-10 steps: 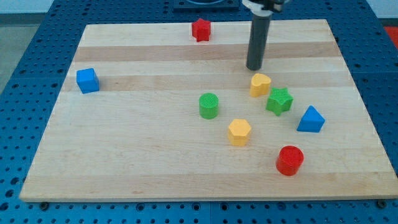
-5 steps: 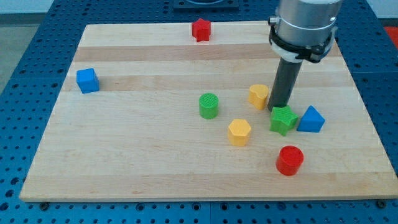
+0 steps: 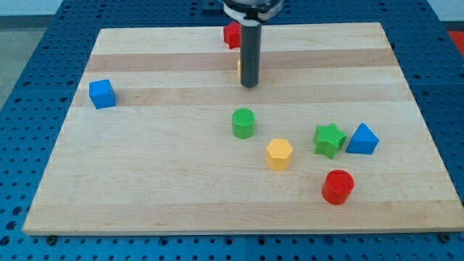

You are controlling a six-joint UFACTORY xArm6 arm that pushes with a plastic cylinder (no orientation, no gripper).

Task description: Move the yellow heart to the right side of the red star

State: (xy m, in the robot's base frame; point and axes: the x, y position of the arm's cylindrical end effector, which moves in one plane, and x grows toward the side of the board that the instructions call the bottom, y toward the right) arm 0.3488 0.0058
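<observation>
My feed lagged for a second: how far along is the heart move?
Done: the yellow heart has left the cluster by the green star and now sits below the red star. In hand: my tip is right beside it, mostly hiding it. Left: bring it round to the star's right.

No text, label, brand, number or sign can be read anywhere: the coloured blocks are plain, the wooden desk (image 3: 145, 159) shows only bare grain, and the blue perforated surface (image 3: 29, 58) around it carries no markings.
</observation>
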